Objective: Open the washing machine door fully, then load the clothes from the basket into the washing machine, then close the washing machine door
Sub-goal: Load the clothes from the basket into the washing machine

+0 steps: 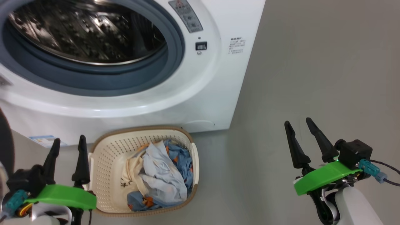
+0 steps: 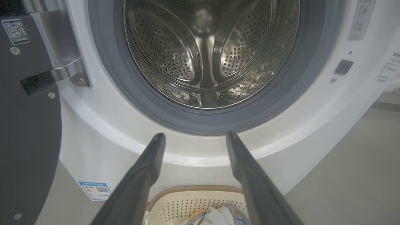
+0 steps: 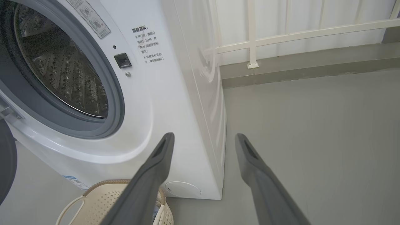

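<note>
Item count:

- washing machine [image 1: 218, 93]: one, with one steel drum [image 2: 206, 56], one grey seal [image 2: 297, 93] and one blue label [image 2: 94, 190] at its lower corner.
- washing machine door [image 2: 28, 140]: one.
- basket [image 1: 109, 150]: one, on the floor [image 1: 312, 78], with two white handles [image 1: 195, 162].
- clothes [image 1: 159, 175]: one bundle of three distinguishable fabrics: one pale blue, one cream with black lettering, one denim blue with orange prints.
- Grippers: two, the left gripper [image 1: 69, 139] and the right gripper [image 1: 297, 122], each with two dark fingers [image 1: 82, 162], four in total.

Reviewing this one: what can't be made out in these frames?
- Door: left wrist view, cut off by the left edge.
- Clothes: head view, anything beneath hidden by the top garments.
- Label: head view, print too small.
- Drum: head view, top cut off by the edge.
</note>
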